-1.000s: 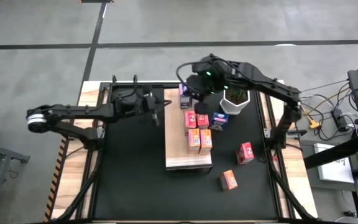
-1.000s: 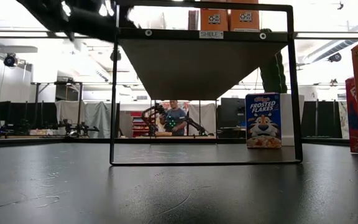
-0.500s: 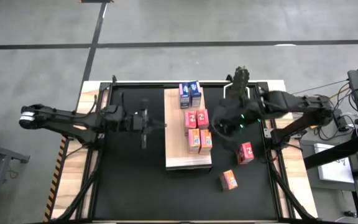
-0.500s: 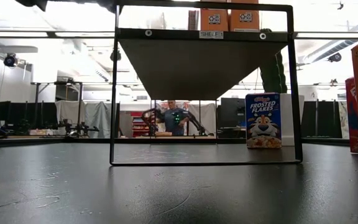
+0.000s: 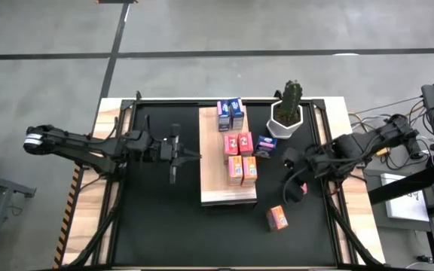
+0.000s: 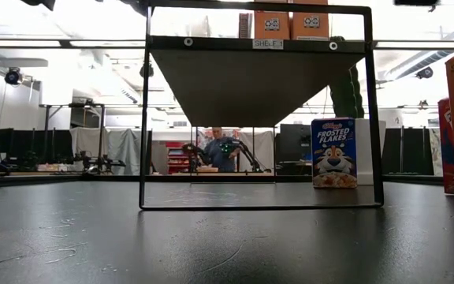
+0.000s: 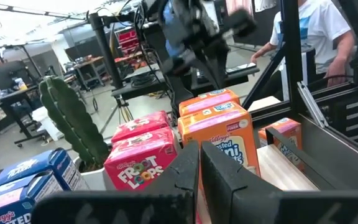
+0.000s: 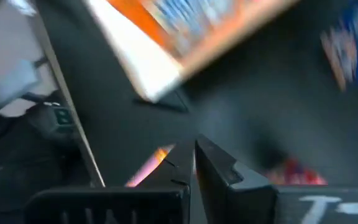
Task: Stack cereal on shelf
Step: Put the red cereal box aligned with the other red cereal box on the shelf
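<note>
Right gripper [image 5: 298, 181], fingers pressed together and empty, hangs over the pink-red box [image 5: 300, 188] right of the shelf [image 5: 215, 197]; we judge a closed descent would tip it toward the orange box [image 5: 277, 218] or mat edge. Six cereal boxes [image 5: 239, 150] line most of the shelf's length; a thin strip at its near end is bare. Left gripper [image 5: 181, 147], also closed, waits left, apart.

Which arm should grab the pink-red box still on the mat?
Right. Its gripper hovers at that pink-red box, right of the shelf; the left gripper sits across it.
</note>
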{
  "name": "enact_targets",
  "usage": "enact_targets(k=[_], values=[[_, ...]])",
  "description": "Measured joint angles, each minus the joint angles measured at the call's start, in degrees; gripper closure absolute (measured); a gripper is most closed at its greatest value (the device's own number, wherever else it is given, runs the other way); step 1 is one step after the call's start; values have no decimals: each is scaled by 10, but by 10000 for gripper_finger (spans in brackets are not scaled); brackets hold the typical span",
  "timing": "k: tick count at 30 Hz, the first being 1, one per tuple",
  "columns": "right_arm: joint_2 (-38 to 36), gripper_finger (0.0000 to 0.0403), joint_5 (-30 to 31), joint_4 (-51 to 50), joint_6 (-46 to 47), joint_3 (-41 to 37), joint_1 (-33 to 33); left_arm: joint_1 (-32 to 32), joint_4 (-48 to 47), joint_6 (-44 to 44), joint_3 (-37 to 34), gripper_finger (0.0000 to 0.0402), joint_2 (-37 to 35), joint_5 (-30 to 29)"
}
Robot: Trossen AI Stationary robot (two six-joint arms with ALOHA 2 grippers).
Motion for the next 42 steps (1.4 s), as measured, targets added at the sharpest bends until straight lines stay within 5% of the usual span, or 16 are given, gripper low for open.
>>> enact_targets(k=[9, 17, 31, 42], values=[[-14, 385, -46, -109, 266, -74, 29, 0, 0, 0, 0, 402, 0, 0], [2, 301, -36, -181, 303, -95, 29, 0, -1, 9, 0, 402, 0, 0], [5, 107, -26, -152, 345, -161, 29, 0, -5, 24, 0, 402, 0, -1], [9, 84, -9, -105, 375, -201, 29, 0, -16, 24, 0, 402, 0, -1]])
